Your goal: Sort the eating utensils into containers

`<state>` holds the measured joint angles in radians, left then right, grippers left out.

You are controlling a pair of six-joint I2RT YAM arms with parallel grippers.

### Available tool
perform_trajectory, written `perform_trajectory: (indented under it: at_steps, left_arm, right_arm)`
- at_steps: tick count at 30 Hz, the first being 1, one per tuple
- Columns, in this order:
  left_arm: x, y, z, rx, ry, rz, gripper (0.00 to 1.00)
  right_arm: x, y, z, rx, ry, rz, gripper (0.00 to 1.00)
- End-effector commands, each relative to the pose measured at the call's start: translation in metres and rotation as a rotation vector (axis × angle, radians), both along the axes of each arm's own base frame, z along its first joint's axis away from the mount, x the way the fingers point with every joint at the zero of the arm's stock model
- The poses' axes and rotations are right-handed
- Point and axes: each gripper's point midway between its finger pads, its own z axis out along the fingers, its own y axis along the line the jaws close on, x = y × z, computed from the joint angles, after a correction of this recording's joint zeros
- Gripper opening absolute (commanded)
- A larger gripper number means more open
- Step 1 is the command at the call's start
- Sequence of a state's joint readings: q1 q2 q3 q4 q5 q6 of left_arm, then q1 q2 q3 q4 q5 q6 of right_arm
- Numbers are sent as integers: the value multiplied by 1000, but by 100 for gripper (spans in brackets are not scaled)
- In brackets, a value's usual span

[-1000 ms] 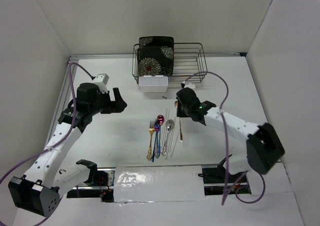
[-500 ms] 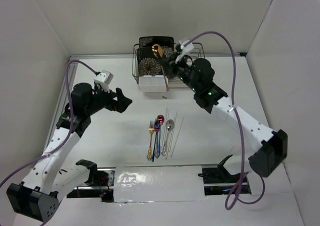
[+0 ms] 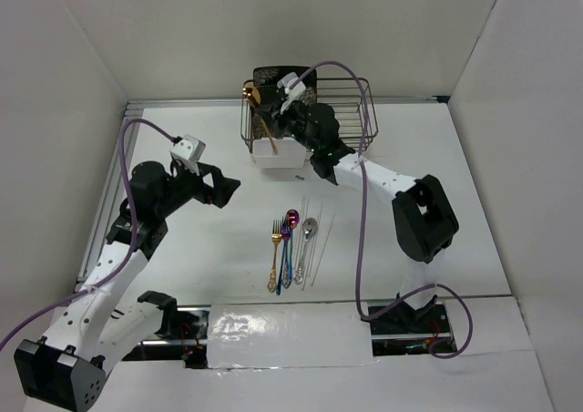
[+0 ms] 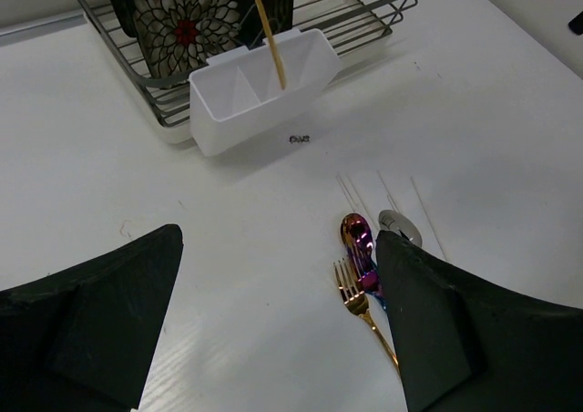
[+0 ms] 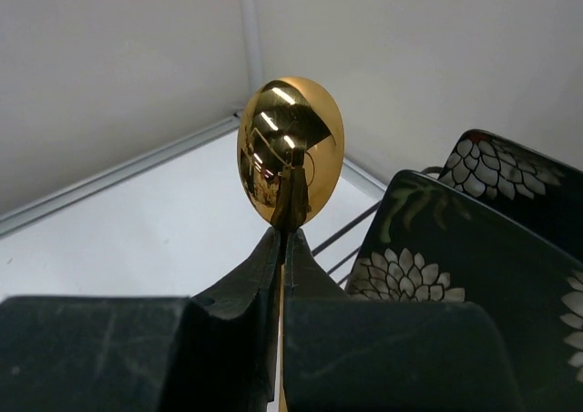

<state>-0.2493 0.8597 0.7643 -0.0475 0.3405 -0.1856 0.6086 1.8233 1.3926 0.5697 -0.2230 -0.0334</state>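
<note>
My right gripper [image 3: 271, 115] is shut on the neck of a gold spoon [image 3: 250, 94], held upright with its bowl up above the white caddy [image 3: 290, 157]. In the right wrist view the bowl [image 5: 291, 152] stands just above my closed fingers [image 5: 250, 284]. In the left wrist view the spoon's handle [image 4: 267, 29] reaches down into the caddy [image 4: 228, 120]. On the table lie a gold fork [image 3: 273, 259], a purple spoon [image 3: 291, 219], a silver spoon [image 3: 310, 228] and chopsticks [image 3: 319, 248]. My left gripper [image 3: 223, 186] is open and empty, left of them.
A dark wire dish rack [image 3: 355, 111] with black floral plates [image 3: 305, 79] stands right behind the caddy. White walls enclose the table on three sides. The utensils on the table also show in the left wrist view, with the gold fork [image 4: 351, 284] nearest.
My right arm lifted the gold spoon from the table, swung it back and to the left, and now holds it with its handle in the caddy. The left arm shifted only slightly.
</note>
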Motion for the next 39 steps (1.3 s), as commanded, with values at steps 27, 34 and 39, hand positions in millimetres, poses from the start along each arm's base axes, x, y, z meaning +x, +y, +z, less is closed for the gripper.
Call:
perform_trajectory:
  at_steps: [27,34,39]
  left_arm:
    - [13,19,17,73,-209,77,100]
    - [14,17,12,70,-188,63,100]
    - [11,14,14,75,-189,40,100]
  right_arm:
    - [7,36,-20,16,-201,36,0]
    - [3,26,-29,39,-136,24,0]
    - [2,24,-40,8,-88,16,4]
